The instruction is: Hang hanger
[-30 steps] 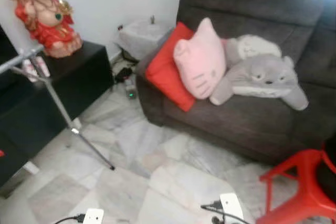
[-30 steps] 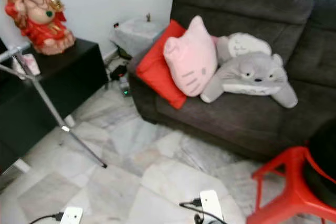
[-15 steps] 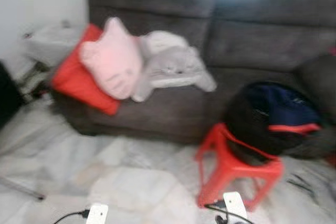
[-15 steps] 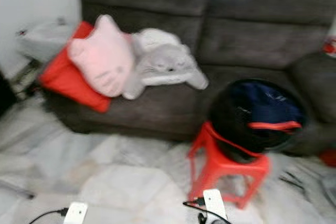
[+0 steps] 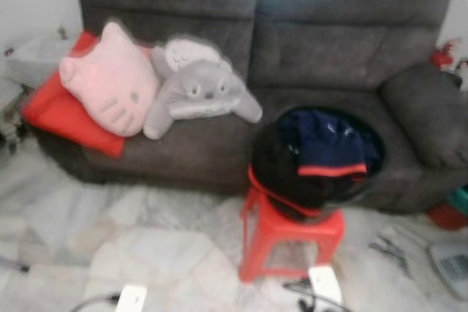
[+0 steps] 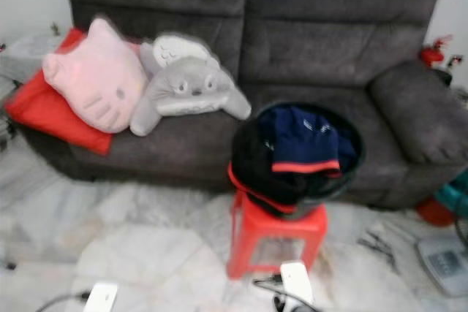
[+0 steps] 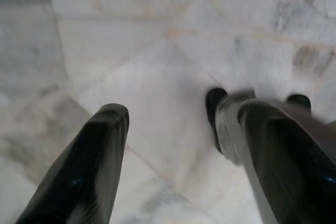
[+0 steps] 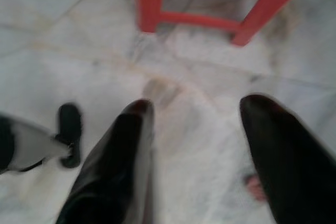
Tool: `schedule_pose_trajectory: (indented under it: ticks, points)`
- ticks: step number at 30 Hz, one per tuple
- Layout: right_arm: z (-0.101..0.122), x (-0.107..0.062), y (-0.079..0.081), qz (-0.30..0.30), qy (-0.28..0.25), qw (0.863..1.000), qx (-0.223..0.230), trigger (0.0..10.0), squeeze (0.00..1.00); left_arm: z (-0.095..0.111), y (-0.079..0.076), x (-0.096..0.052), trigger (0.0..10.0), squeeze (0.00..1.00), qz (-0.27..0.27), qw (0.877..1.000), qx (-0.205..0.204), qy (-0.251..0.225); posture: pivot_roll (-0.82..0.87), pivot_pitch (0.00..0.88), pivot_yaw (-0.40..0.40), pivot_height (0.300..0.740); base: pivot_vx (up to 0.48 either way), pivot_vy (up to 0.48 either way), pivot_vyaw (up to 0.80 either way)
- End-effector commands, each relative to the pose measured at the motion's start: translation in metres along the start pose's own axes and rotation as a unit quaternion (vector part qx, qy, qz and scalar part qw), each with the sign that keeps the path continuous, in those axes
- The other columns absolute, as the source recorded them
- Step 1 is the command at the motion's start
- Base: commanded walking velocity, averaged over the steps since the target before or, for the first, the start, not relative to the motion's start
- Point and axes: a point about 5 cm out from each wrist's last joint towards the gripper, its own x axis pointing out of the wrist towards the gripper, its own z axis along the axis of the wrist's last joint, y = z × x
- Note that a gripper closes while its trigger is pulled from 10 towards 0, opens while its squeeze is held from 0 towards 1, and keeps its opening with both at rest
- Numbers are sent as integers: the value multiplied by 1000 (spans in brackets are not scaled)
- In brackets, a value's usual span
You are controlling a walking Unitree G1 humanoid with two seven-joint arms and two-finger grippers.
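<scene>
Here, left to right.
Red cushion point(image 5: 62, 118): lies at the sofa's left end, under the pink one.
Pink cat cushion point(image 5: 110, 85): leans on the backrest, touching the grey plush toy point(image 5: 196, 89) beside it.
Sofa point(image 5: 322, 42): dark grey, runs across the back of the room.
Basket point(image 5: 322, 153): black, round, heaped with dark blue and black clothes trimmed in red; it sits on the red stool point(image 5: 289, 235), which stands on the marble floor point(image 5: 153, 253) just before the sofa.
Hanger: none can be made out; whether one lies among the clothes, I cannot tell.
Left gripper point(image 7: 178, 145): hangs over bare floor, fingers point(image 7: 92, 166) spread wide, nothing between them.
Right gripper point(image 8: 197, 145): hangs over the floor near the stool's red legs, fingers point(image 8: 118, 161) spread apart, holding nothing.
Far right: a red object and a teal object stand on the floor beside the sofa's arm, blurred.
</scene>
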Motion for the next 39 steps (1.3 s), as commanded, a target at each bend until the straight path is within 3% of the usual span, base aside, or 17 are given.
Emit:
schedule_pose_trajectory:
  ticks: [1, 18, 22, 33, 34, 36, 37, 39]
  points:
    - [-4, -1, -4, -5, 4, 1000, 4, 10000, 0, -3, 0, 0, 10000, 0, 0, 1000, -4, 6, -3, 0, -6, 740, 0, 0, 0]
    - [-3, -1, -5, -10, -6, 1000, 13, 10000, 0, -4, -1, 0, 10000, 0, 2, 1000, -28, 5, -9, 0, -8, 740, 0, 0, 0]
    - [2, -1, -7, -35, -37, 999, -6, 10000, 0, -4, 0, -1, 10000, 0, 4, 1000, -30, 5, -38, 0, -9, 740, 0, 0, 0]
    - [17, -7, -11, -86, -149, 985, -6, 10000, 0, -6, 1, -1, 10000, 0, 3, 1000, -25, 5, -104, 0, -16, 740, 0, 0, 0]
    - [25, -8, -14, -90, -175, 981, -4, 10000, 0, -6, 1, -1, 10000, 0, 3, 1000, -24, 6, -104, 0, -16, 740, 0, 0, 0]
    - [79, -26, -44, -114, -311, 943, -23, 10000, 0, -7, 1, -1, 10000, 0, 3, 1000, -23, 7, -113, 0, -17, 740, 0, 0, 0]
    - [95, -36, -52, -122, -353, 927, -35, 10000, 0, -7, 1, -1, 10000, 0, 3, 1000, -22, 7, -113, 0, -17, 740, 0, 0, 0]
    - [107, -51, -55, -125, -403, 905, -48, 10000, 0, -8, 1, -1, 10000, 0, 3, 1000, -21, 8, -120, 0, -20, 740, 0, 0, 0]
